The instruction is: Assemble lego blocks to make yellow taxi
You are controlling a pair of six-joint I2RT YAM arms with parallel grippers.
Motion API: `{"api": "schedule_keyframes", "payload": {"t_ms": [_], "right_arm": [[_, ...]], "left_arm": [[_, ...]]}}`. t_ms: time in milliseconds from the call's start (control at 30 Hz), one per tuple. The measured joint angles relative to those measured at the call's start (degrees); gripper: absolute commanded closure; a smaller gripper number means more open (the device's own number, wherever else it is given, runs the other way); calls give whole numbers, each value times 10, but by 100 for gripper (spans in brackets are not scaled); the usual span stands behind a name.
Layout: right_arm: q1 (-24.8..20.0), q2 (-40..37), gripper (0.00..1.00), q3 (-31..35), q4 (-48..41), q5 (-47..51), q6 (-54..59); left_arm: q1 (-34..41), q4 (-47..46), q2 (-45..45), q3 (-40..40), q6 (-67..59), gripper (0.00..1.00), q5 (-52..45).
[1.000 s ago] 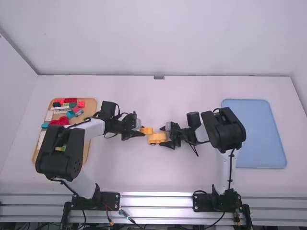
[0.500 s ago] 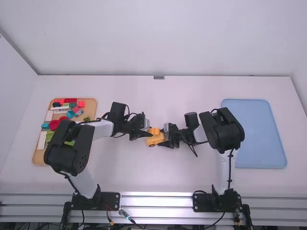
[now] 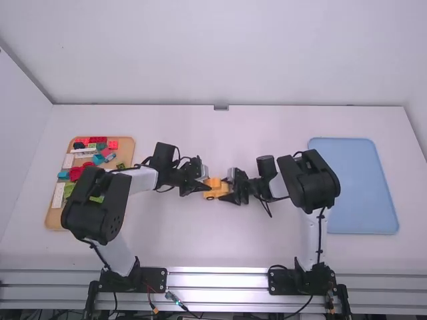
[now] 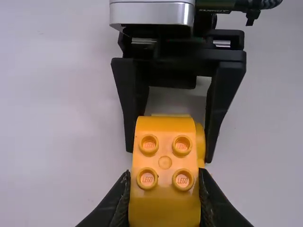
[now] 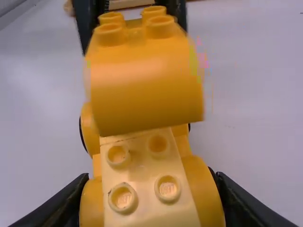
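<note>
Near the table's middle my left gripper (image 3: pixel 203 187) is shut on a curved yellow block (image 3: pixel 213 182). Opposite it, the right gripper (image 3: pixel 227 191) is shut on the yellow car base (image 3: pixel 213 194). In the left wrist view the four-stud curved block (image 4: pixel 164 161) fills the space between the fingers of the left gripper (image 4: pixel 164 201), hiding most of the base. The right wrist view has the curved block (image 5: pixel 144 90) over the far part of the base (image 5: pixel 142 165), bare studs nearer the right gripper (image 5: pixel 150 203). Whether block and base touch, I cannot tell.
On the left, a wooden tray (image 3: pixel 125 175) bears several red, green, white and blue blocks, partly under the left arm. A blue tray (image 3: pixel 363 187) lies at the right, beside the right arm.
The left gripper has moved right, bringing the curved block from beside the base to over it. The right gripper and base have shifted slightly left.
</note>
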State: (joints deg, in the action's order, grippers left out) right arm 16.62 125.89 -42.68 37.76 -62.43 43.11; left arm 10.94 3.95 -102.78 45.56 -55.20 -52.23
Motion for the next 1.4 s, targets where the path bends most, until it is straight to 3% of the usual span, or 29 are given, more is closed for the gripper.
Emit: {"api": "schedule_keyframes", "payload": {"t_ms": [200, 500, 767, 833, 867, 1100, 1400], "right_arm": [[1, -14, 56, 10, 5, 22, -21], [27, -151, 44, 119, -7, 165, -35], [55, -170, 44, 125, -9, 233, -40], [55, -162, 42, 120, -8, 235, -40], [53, -155, 35, 115, -7, 236, -41], [39, -134, 11, 104, -5, 227, -38], [28, -134, 10, 104, -8, 150, 20]], "left_arm": [[-1, 1, 0, 0, 2, 98, 0], [-1, 19, 0, 0, 4, 98, -12], [-1, 19, 0, 0, 6, 98, -25], [-1, 17, 0, 0, 7, 98, -26], [-1, 14, 0, 0, 6, 98, -26], [-1, 11, 0, 0, 6, 98, -26], [-1, 11, 0, 0, 6, 98, -26]]}}
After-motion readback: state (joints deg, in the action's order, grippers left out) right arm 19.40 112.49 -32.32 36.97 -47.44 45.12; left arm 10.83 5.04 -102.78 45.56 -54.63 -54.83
